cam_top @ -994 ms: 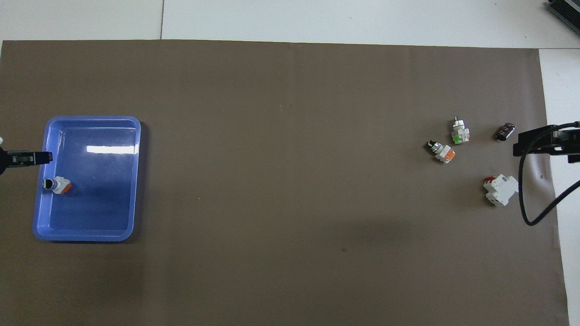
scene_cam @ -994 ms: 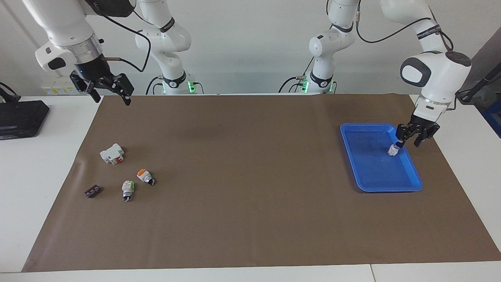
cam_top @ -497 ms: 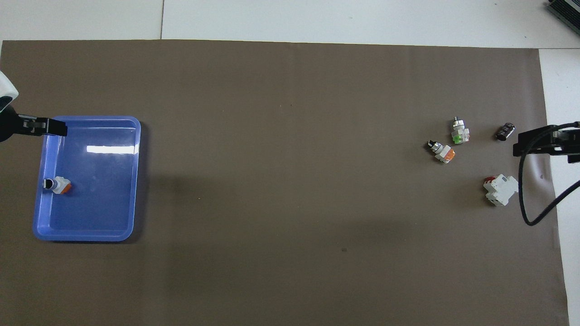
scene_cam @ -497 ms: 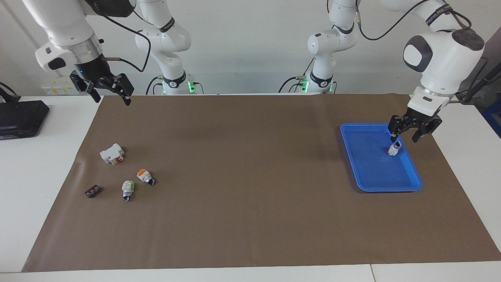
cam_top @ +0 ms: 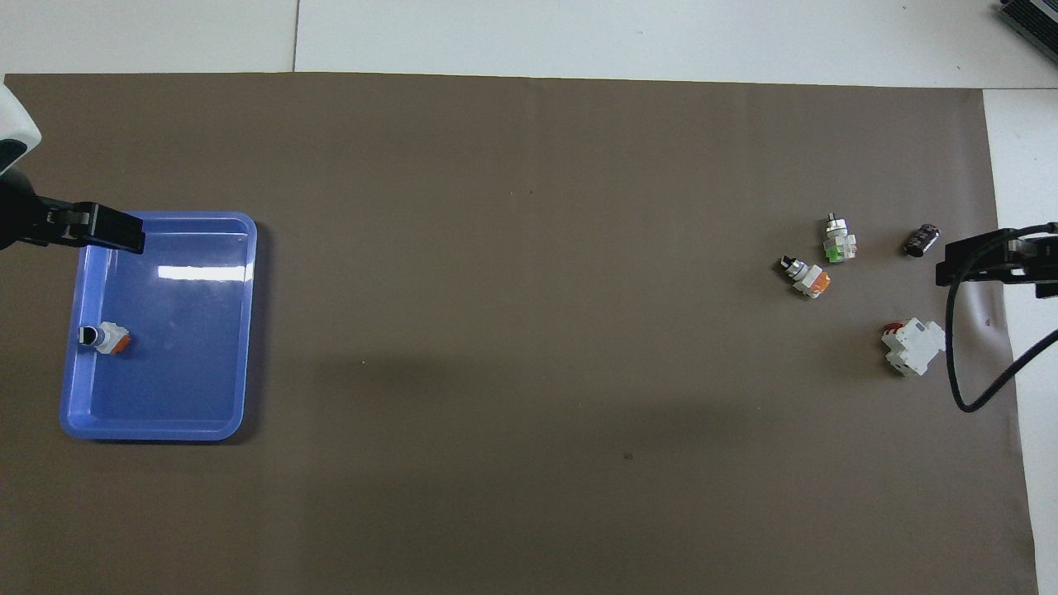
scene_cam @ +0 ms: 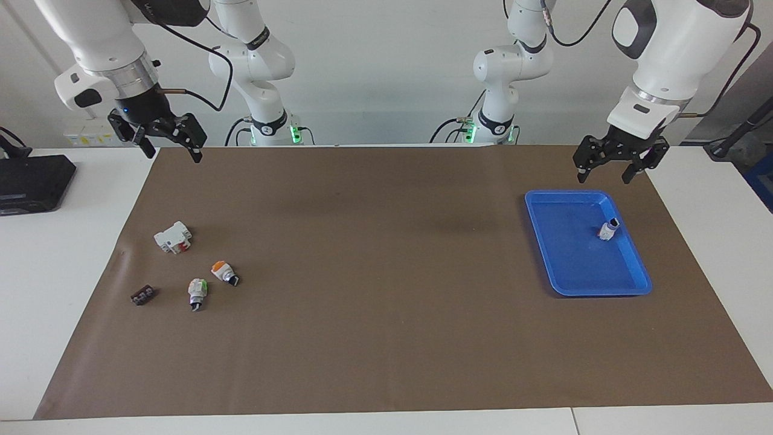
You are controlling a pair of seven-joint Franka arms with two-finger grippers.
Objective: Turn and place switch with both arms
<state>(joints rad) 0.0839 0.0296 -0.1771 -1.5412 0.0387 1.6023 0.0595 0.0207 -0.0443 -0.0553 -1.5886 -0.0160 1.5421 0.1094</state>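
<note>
An orange-capped switch (scene_cam: 608,230) (cam_top: 105,338) lies in the blue tray (scene_cam: 546,248) (cam_top: 250,330), against the tray wall at the left arm's end of the table. My left gripper (scene_cam: 611,166) hangs open and empty high over the tray's edge farthest from the robots' bases, well clear of the switch; one of its fingers (cam_top: 114,234) shows in the overhead view. A twin orange-capped switch (scene_cam: 224,272) (cam_top: 806,278) lies on the mat toward the right arm's end. My right gripper (scene_cam: 171,150) (cam_top: 992,260) waits open and empty, raised over the mat's corner there.
Beside the twin switch lie a green-capped switch (scene_cam: 197,292) (cam_top: 839,240), a white block with a red part (scene_cam: 173,237) (cam_top: 913,346) and a small dark part (scene_cam: 143,295) (cam_top: 922,240). A black box (scene_cam: 30,181) sits off the brown mat (scene_cam: 386,302).
My left gripper has let go of the switch in the tray, spread its fingers and risen away from the robots' bases. The switch stays where it lay. The right arm has not moved.
</note>
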